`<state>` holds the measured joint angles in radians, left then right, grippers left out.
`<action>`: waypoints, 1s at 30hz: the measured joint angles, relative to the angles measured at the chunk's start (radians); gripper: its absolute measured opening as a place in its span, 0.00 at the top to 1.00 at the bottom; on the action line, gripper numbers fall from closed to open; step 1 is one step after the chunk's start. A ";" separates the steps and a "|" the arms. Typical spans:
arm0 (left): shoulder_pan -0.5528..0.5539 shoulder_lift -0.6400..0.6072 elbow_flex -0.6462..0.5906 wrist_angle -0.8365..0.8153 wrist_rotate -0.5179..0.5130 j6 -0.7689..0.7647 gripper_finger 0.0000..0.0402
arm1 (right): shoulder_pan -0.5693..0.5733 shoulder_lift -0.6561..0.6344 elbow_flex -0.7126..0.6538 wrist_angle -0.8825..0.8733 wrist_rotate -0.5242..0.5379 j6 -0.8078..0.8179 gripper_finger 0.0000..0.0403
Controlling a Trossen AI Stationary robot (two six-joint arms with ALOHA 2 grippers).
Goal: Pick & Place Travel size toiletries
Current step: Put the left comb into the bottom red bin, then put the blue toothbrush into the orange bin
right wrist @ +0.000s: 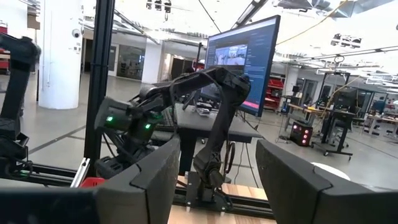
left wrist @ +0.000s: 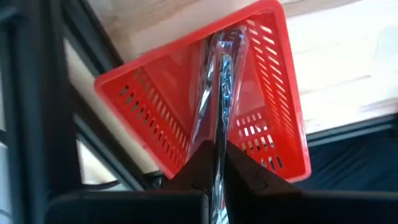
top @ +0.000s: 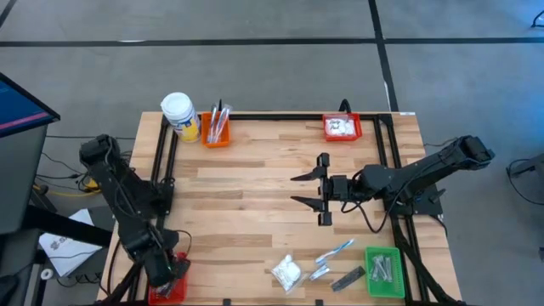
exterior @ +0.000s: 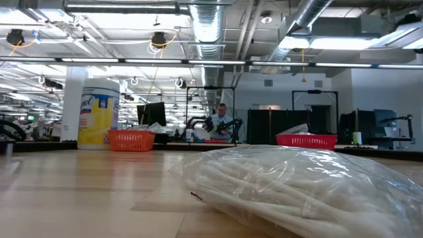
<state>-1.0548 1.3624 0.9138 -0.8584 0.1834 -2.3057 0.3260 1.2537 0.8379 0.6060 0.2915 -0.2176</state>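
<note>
My left gripper (top: 172, 274) (left wrist: 217, 148) hovers over the red bin (left wrist: 161, 106) at the table's near left corner, shut on a slim dark toiletry in a clear wrapper (left wrist: 222, 68). My right gripper (top: 308, 189) (right wrist: 217, 180) hangs open over the table's middle, holding nothing. Near the front edge lie a white puffy packet (top: 286, 272) (exterior: 297, 185), a white-blue toothbrush (top: 334, 252), a silvery sachet (top: 319, 273) and a dark grey bar (top: 347, 278), all flat on the wood. My left gripper pinches the wrapped toiletry between its two fingers at the item's near end (left wrist: 217, 134). The fingers lie along the item, which sticks out past the fingertips into the red bin. Whether its far end (left wrist: 227, 34) touches the bin wall I cannot tell.
A green bin (top: 384, 272) with silvery items stands at the near right. At the far edge are an orange bin (top: 215, 132) holding toothbrushes, a second red bin (top: 342, 127) with white packets, and a white-capped yellow jar (top: 180, 116). A black frame (top: 391, 144) borders the table.
</note>
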 joint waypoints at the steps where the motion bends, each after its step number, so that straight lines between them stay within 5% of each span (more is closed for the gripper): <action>1: -0.001 0.017 0.000 0.010 0.000 0.000 0.99 | 0.000 0.000 0.000 0.000 0.000 0.000 0.49; 13: -0.011 0.134 -0.001 0.082 0.000 0.017 0.97 | 0.001 0.000 0.000 0.000 0.000 0.000 0.48; 30: -0.020 0.131 -0.002 0.077 -0.007 0.005 0.72 | 0.001 0.000 0.000 -0.003 0.000 0.000 0.49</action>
<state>-1.0744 1.4938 0.9123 -0.7816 0.1769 -2.3007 0.3267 1.2537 0.8379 0.6033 0.2916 -0.2176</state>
